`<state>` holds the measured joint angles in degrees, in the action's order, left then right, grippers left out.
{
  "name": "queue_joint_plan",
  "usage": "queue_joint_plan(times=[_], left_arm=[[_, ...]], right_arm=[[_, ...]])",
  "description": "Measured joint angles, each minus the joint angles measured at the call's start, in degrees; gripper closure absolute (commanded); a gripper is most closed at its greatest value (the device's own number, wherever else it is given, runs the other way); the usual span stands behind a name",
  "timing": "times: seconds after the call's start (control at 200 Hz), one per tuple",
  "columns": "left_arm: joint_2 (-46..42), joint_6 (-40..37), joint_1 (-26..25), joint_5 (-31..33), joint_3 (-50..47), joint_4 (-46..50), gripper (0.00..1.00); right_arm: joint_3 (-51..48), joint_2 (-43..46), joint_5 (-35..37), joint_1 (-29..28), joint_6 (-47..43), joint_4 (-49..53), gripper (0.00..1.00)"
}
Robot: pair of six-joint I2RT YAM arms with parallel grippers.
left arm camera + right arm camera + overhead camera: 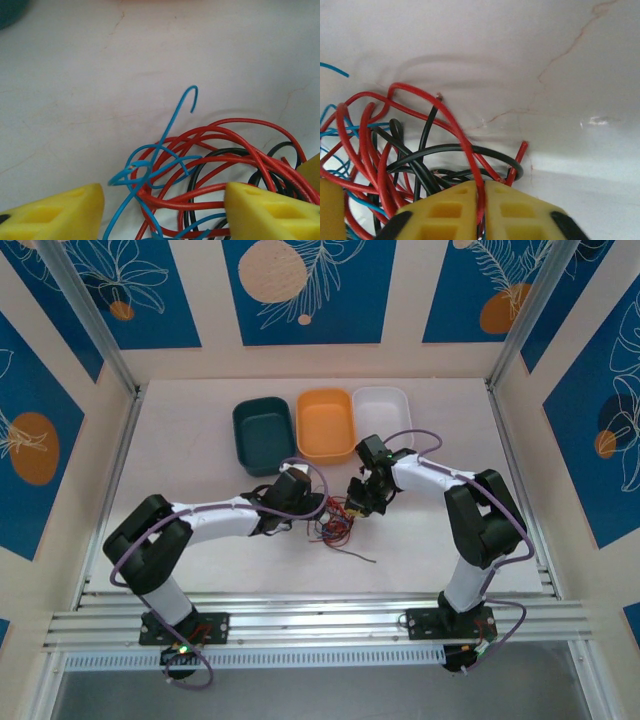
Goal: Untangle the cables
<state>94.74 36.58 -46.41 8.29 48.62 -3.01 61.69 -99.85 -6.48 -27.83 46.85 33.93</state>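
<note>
Now, our right gripper (480, 210) is clenched on one thin red wire (465, 140), pinched between its yellow fingertips (515, 210). Our left gripper (162, 215) stands released, its jaws straddling the knot of hair-fine red, black and blue wires (335, 522) lying on the white table (190, 440) between both arms. To do this well, we should close the left on a different strand, probably the curly blue wire (170, 122), then draw apart slowly and low, so loops slip rather than tighten.

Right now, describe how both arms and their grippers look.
The left arm and right arm have white links and bulky black joints, with purple cables looped along each. The left gripper and right gripper carry blocky yellow fingers with recessed pockets.
</note>
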Motion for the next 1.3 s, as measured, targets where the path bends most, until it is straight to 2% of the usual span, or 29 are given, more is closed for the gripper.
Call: queue_joint_plan(times=[0.09, 0.18, 0.49, 0.685, 0.865, 1.3], left_arm=[[0.0, 0.44, 0.0, -0.42, -0.55, -0.83, 0.47], [0.0, 0.63, 0.0, -0.72, -1.05, -1.27, 0.59], [0.0, 0.94, 0.0, -0.81, -3.85, -1.9, 0.83], [0.0, 0.85, 0.0, -0.76, -4.17, -1.86, 0.88], [0.0, 0.85, 0.0, -0.79, -4.2, -1.86, 0.92], [0.0, 0.87, 0.26, -0.76, -5.14, -1.97, 1.0]], right_arm=[[0.0, 0.81, 0.04, -0.31, -0.11, 0.0, 1.0], [0.02, 3.17, 0.22, -0.94, -0.39, 0.39, 1.0], [2.47, 17.42, 2.34, -2.95, -1.6, 2.78, 1.0], [4.87, 24.0, 3.74, -2.95, -2.8, 4.9, 1.0], [11.04, 27.65, 5.35, -2.78, -5.22, 8.92, 1.0], [32.13, 28.48, 9.73, -2.47, -13.05, 19.58, 1.0]])
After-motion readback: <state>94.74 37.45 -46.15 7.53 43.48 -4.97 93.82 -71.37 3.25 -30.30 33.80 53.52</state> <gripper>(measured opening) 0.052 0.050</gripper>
